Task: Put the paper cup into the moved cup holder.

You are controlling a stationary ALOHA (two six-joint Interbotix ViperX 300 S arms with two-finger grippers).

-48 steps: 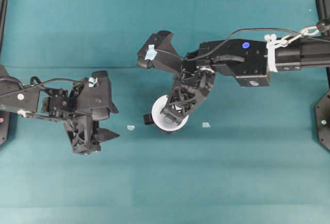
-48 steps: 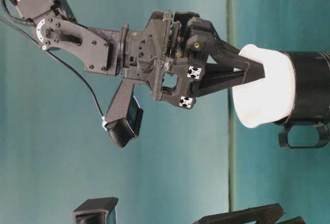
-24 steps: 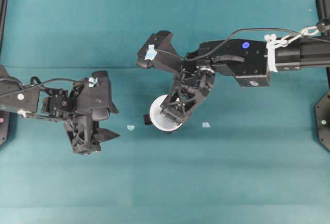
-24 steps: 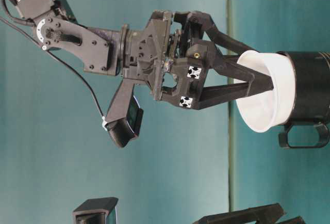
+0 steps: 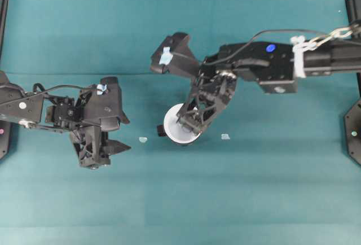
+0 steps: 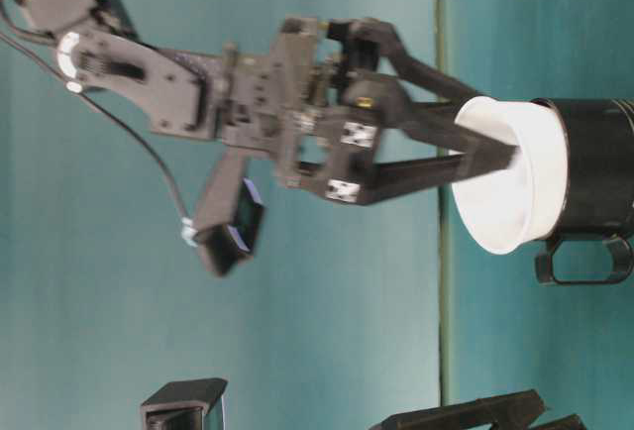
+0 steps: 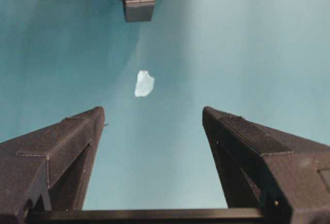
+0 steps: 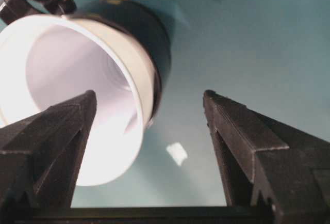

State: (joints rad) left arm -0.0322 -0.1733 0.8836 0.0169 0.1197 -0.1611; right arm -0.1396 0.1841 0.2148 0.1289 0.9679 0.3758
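My work surface is a table (image 5: 180,200) covered in teal cloth. Directly on it stands the black cup holder (image 6: 594,192), its handle (image 6: 584,260) out to one side. Two small pale scraps lie on the cloth: one (image 5: 143,139) just beside the handle, the other (image 5: 225,136) on the holder's opposite side.

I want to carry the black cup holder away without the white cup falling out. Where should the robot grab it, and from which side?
Probably by the small side handle of the cup holder, coming in level from that handle side. The paper cup fills the holder's mouth and its rim flares wider than the black wall, so a grip from above would meet the cup first. The open left gripper faces that handle.
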